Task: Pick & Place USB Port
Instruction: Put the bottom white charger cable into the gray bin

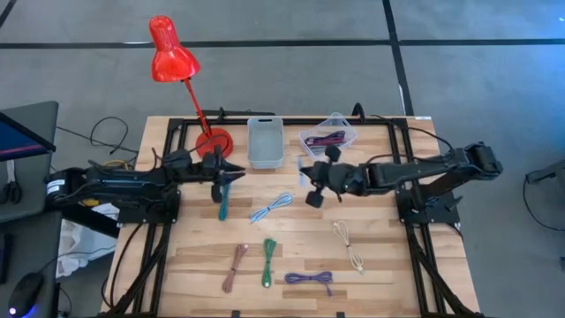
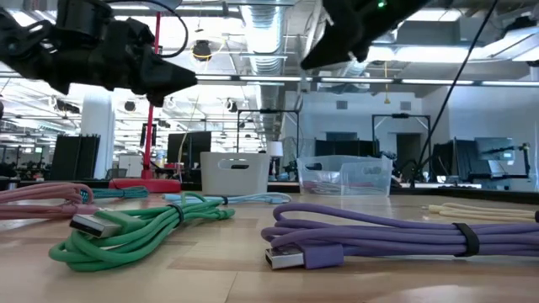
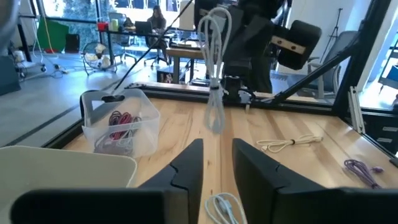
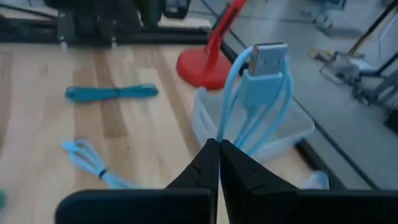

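Note:
My right gripper is shut on a light blue USB cable bundle and hovers just in front of the grey bin and the clear bin, which holds purple and red cables. From the left wrist view the held bundle hangs in the air. My left gripper is open and holds nothing; it hovers near the lamp base, above the teal cable. A second light blue cable lies flat on the table between the arms. My right gripper pinches the light blue cable bundle between its two shut fingers, on several strands at once, a little way from the plug end. The loops and the USB plug reach out past the fingertips. The bundle is lifted clear of the table.
A red desk lamp stands on its base at the far left. Pink, green, purple and cream cables lie on the near half of the table. People sit at desks in the room beyond.

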